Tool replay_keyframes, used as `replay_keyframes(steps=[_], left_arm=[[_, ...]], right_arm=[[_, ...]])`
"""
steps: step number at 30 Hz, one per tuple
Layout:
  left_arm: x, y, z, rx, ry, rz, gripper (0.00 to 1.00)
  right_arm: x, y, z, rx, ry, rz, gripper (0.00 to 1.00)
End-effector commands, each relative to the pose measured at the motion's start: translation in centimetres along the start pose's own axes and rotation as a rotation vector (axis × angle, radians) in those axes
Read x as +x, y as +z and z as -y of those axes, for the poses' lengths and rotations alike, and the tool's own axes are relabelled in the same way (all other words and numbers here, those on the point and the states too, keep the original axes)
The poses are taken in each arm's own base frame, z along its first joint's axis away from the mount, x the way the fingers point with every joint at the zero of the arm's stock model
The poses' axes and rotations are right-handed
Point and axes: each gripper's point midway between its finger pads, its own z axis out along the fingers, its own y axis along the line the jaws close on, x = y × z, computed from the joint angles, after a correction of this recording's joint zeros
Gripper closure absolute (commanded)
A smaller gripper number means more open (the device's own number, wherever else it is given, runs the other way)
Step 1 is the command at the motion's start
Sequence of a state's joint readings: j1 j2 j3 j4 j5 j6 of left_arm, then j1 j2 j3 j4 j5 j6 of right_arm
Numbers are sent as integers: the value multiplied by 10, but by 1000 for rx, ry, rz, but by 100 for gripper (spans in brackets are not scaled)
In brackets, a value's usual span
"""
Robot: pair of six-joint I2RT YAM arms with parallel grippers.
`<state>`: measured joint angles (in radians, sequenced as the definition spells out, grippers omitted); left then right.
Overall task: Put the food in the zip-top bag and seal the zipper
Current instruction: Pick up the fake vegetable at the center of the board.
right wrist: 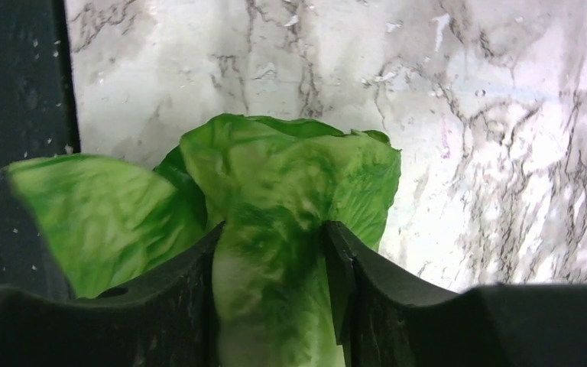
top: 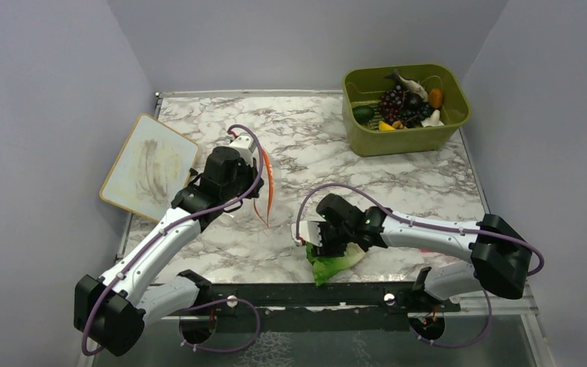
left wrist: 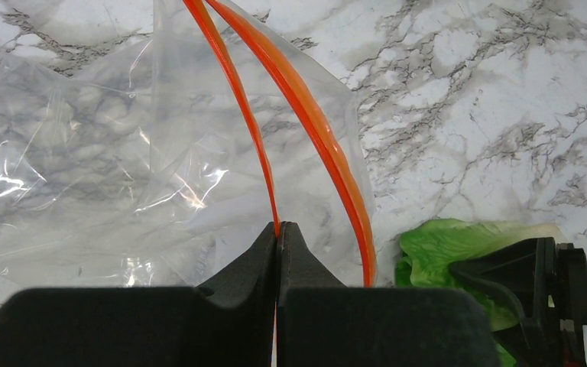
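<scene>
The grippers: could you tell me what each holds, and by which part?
Left gripper pinches the bag by its zipper; right gripper grips the lettuce near its pale base.

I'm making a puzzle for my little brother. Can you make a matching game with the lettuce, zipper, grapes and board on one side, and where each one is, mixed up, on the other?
Things:
1. lettuce
2. zipper
3. grapes
4. board

Places:
A. in the green bin
B. pinched in the left claw
C. at the left edge of the table
D. in the right claw

Pairs: 1-D, 2-B, 3-A, 4-C
</scene>
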<state>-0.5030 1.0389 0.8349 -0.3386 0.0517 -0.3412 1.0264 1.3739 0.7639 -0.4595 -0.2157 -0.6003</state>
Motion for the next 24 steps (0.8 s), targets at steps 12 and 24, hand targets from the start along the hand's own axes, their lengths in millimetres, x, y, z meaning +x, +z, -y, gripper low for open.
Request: replay_keyframes(steps=[12,24], left_arm=[[3,-9,16,97,-40,14,100],[9,-16,62,367,-71,-9,100]], right_arm=[[-78,-74,60,377,217,370,95],[-173,-226,72,499,504,1279,99]])
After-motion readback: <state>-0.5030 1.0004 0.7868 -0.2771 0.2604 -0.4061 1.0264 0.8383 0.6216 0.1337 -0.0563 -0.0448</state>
